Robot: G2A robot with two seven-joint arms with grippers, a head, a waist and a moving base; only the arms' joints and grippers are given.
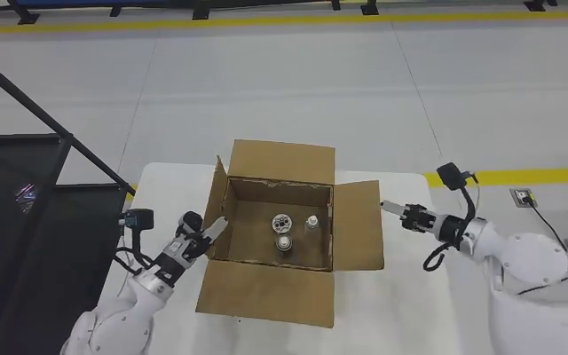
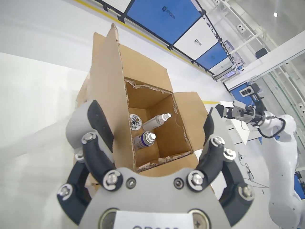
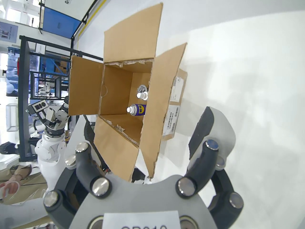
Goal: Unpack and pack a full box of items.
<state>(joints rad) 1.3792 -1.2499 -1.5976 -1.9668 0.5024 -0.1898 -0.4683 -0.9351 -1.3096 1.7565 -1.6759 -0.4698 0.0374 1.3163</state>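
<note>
While the left gripper (image 2: 152, 110) hangs at the box's left side, its dark rubbery fingers (image 2: 99, 122) are spread wide and clasp nothing. The upright left flap (image 2: 107, 77) rises between them, and whether a pad touches the cardboard I cannot tell. Over to the right gripper (image 3: 146, 117): grey metal body, black curved links, bright bolt heads, fingers parted just as wide, nothing in them, and the right flap (image 3: 164, 91) stands in the gap. From above, that gripper sits just beside the flap's outer edge, over the white table (image 1: 169, 191).

Now the box (image 1: 282, 160) itself: brown corrugated cardboard, ragged and torn along the rim, mouth facing straight up and close to square. It sits mid-table between the two arms. The far flap is folded away from the robot, the near flap (image 1: 266, 293) is folded out toward it, the right one is spread outward, and the left one is nearly vertical. Printed labels (image 3: 172, 113) are stuck on an outer side wall.

Down on the box floor, three items are clustered near the middle. A spray can (image 2: 144, 139), a cylinder with a blue-purple body and white top, stands on end, long axis vertical, nozzle up, nearest the robot. Just beyond it is a round white-faced item (image 2: 135, 121) with dark marks, and what it is I cannot tell. Beside that, toward the right wall, is a slim white bottle (image 2: 156, 121), cap end up, looking tilted rather than plumb
</note>
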